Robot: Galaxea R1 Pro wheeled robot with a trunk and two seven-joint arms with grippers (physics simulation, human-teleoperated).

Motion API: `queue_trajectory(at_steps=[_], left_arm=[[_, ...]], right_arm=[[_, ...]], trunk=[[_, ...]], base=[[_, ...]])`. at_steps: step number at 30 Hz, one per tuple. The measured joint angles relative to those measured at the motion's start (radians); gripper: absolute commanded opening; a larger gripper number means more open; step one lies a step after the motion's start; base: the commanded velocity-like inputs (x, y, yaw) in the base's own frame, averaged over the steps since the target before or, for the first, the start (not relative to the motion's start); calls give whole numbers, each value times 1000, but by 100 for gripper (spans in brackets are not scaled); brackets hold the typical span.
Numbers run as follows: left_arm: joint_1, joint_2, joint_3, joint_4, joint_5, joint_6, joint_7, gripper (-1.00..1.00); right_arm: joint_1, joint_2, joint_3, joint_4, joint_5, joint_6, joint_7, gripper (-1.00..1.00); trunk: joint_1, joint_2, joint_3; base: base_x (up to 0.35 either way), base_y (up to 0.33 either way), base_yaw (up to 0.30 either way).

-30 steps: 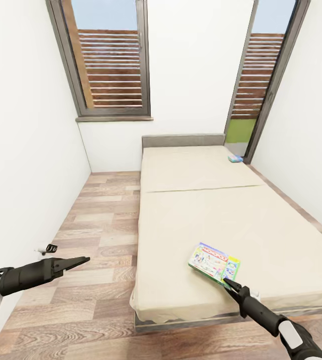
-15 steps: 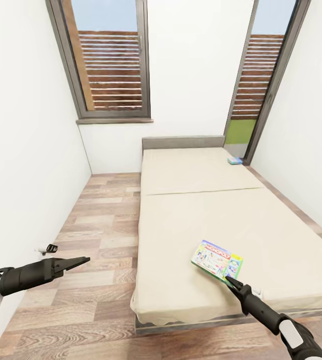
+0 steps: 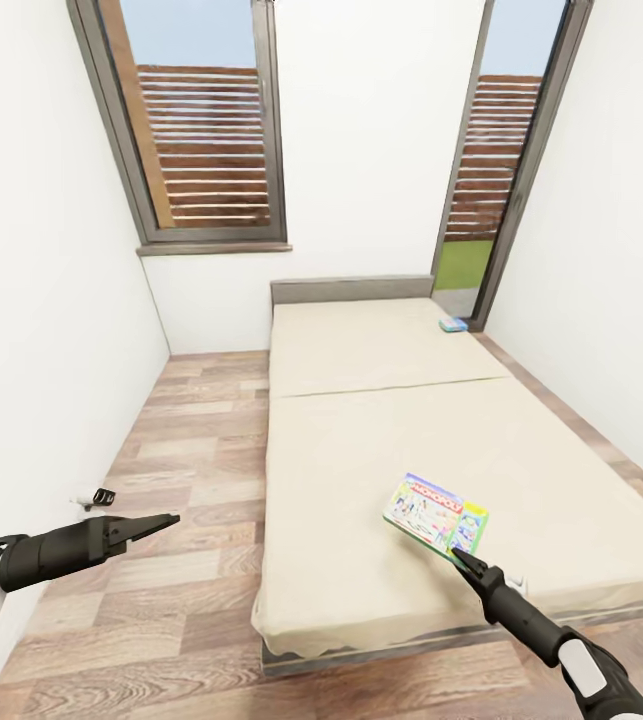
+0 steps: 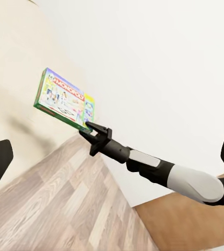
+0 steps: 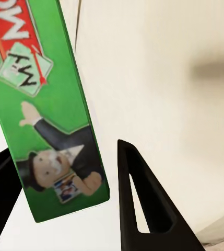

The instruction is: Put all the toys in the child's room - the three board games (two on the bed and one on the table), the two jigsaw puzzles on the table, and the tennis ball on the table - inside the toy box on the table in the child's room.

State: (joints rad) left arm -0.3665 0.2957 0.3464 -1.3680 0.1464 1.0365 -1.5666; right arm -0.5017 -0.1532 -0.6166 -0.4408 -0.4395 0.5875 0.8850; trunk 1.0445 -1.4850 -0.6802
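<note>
Right hand reaches over the foot end of the bed and meets the near edge of the Monopoly box; in the left wrist view its tip sits at the box's lower corner, and the box appears lifted and tilted off the mattress. The right wrist view has the green side of the box standing between the two dark fingers, one on each side, with a small gap visible between the box and the finger on that side, so whether the box is actually clamped cannot be told. Left hand hangs over the wooden floor beside the bed, well apart from the box, its fingers spread wide open with nothing between them. A smaller blue box lies on the far part of the mattress near the grey headboard, close to the bed's right edge. Behind the bed a white wall carries a window with slatted shutters outside, and a tall glazed door stands at the far right corner. The small dark object seen by the left wall is part of the robot's left arm.
</note>
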Motion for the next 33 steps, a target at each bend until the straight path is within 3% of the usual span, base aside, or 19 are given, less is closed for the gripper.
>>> queue_trajectory(at_steps=[17,23,33], left_arm=[[0,0,-1,1,-2,0,0,100],[-1,1,-31,3,-2,0,0,100],[-10,1,-40,44,-5,0,16,100]], right_arm=[[1,-9,-3,0,5,-4,14,-100],[2,-11,-4,-3,5,-5,41,-100],[5,-97,-6,-61,-4,0,136,-100]], trunk=[[-65,119,67],[-88,161,92],[-127,231,133]], base=[[0,0,-250],[0,0,-252],[0,0,-247]])
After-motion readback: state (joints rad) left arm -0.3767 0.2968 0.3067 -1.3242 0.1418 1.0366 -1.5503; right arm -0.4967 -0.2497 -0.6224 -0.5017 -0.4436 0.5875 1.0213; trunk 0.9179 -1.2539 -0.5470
